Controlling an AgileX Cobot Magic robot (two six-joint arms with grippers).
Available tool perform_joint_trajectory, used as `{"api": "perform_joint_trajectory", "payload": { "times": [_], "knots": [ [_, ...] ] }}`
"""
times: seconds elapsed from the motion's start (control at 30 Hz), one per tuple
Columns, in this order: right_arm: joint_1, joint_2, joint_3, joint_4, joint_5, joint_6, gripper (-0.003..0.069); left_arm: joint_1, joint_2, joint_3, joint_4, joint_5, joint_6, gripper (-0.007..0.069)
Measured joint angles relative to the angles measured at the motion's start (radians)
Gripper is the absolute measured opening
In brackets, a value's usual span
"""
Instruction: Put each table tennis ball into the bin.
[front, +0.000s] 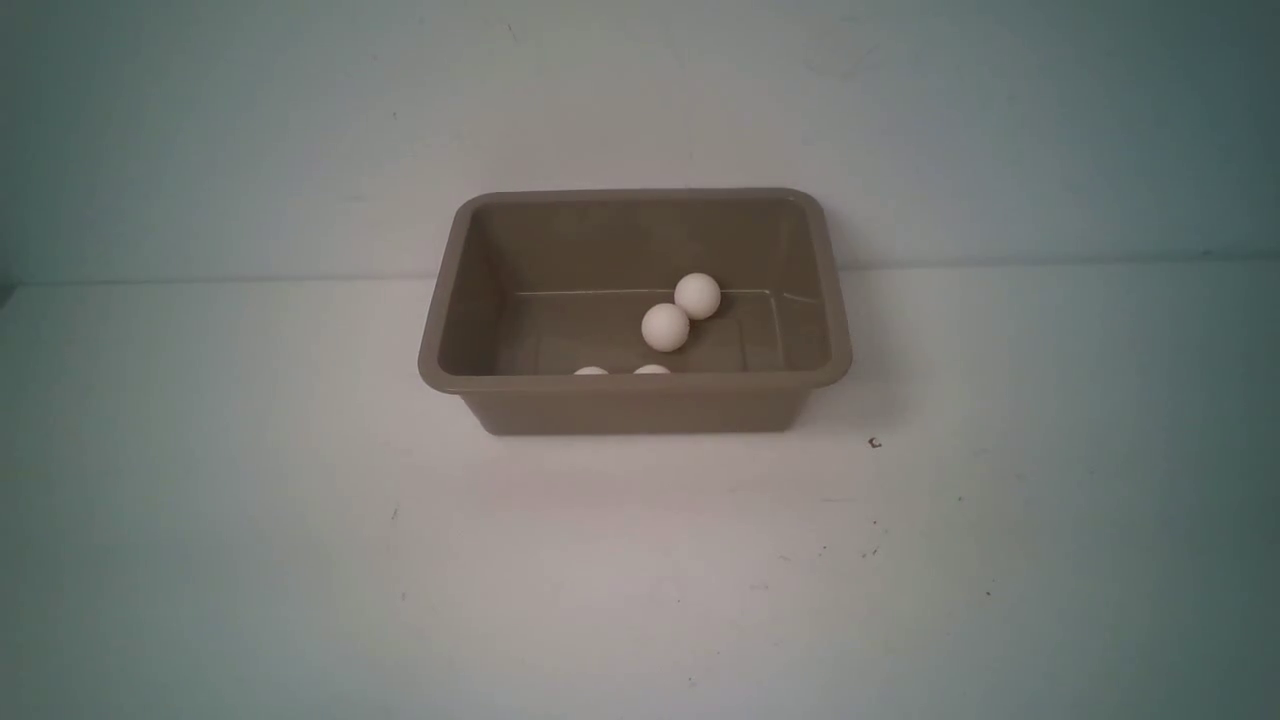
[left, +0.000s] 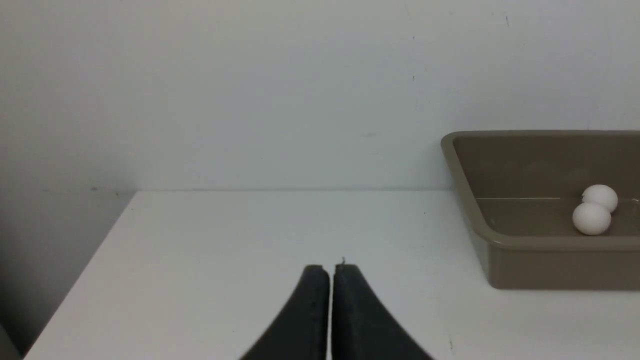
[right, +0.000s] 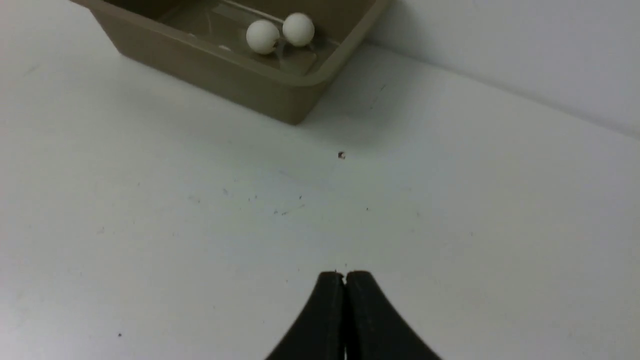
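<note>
Looked pretty much wrapped up tbh: counted four table tennis balls (front: 665, 327) down in the bin (front: 634, 381), spotted none loose on the worktop (front: 300, 560), found left tool (left: 330, 272) and right tool (right: 345, 278) both pressed together, pinching nothing.

Right claw (right: 345, 276) closed, empty, over the table (right: 150, 225); two touching balls (right: 262, 36) apparently inside the bin (right: 210, 70).
</note>
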Motion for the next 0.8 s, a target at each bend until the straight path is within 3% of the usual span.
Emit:
{"api": "perform_joint_trajectory", "payload": {
  "times": [0.43,0.53,0.67,0.8],
  "knots": [
    [0.0,0.0,0.001,0.014,0.15,0.008,-0.0018,0.009,-0.005,0.0,0.0,-0.002,-0.001,-0.0004],
    [0.0,0.0,0.001,0.014,0.153,0.008,-0.0018,0.128,-0.03,0.0,-0.001,-0.006,-0.015,-0.0004],
    [0.0,0.0,0.001,0.018,0.153,0.009,-0.0018,0.368,-0.112,0.023,-0.038,-0.012,-0.119,-0.0004],
    [0.0,-0.001,0.001,0.018,0.156,0.011,-0.0018,0.495,-0.172,0.086,-0.044,-0.049,-0.153,-0.0004]
  ]
}}
